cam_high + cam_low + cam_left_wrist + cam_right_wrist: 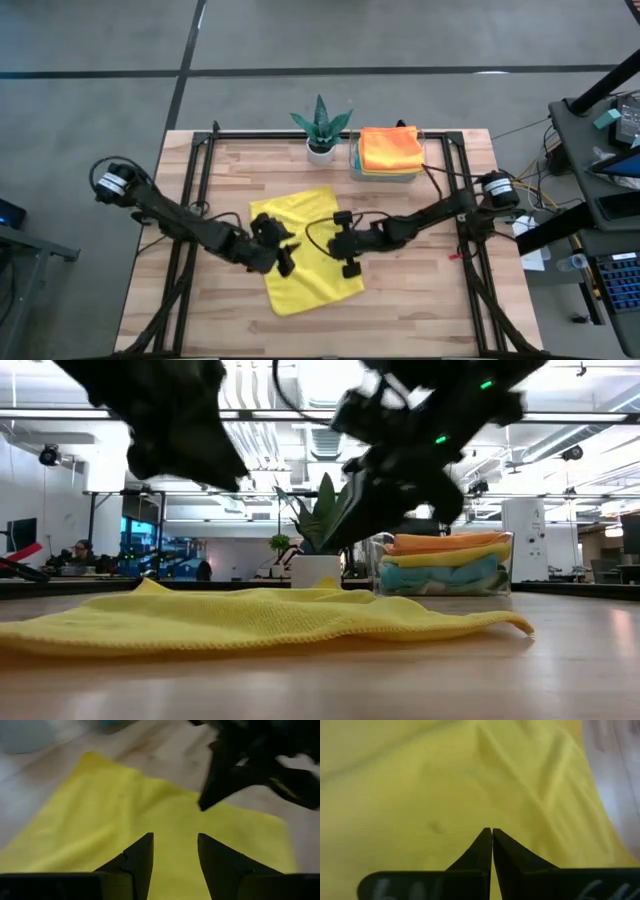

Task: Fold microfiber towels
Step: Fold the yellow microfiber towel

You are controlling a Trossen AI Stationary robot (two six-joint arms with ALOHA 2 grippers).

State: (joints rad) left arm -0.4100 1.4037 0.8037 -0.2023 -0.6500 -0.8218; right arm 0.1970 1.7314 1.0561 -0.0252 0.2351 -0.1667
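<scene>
A bright yellow microfiber towel [305,262] lies spread out on the wooden table, turned at a slant, its whole underside resting on the wood [250,622]. My left gripper [175,837] hangs open above the towel's left part [287,250] and touches nothing. My right gripper [492,831] is shut and empty, hovering above the towel's right part [335,240]. In the low view both grippers are clear of the cloth. In the left wrist view the right gripper [235,775] shows dark beyond the towel.
At the back stands a clear tray [356,165] holding stacked folded towels [445,565], orange on top, then yellow and blue. A spiky green potted plant [322,125] stands to its left. Bare wood lies around the yellow towel, inside the black frame rails [200,190].
</scene>
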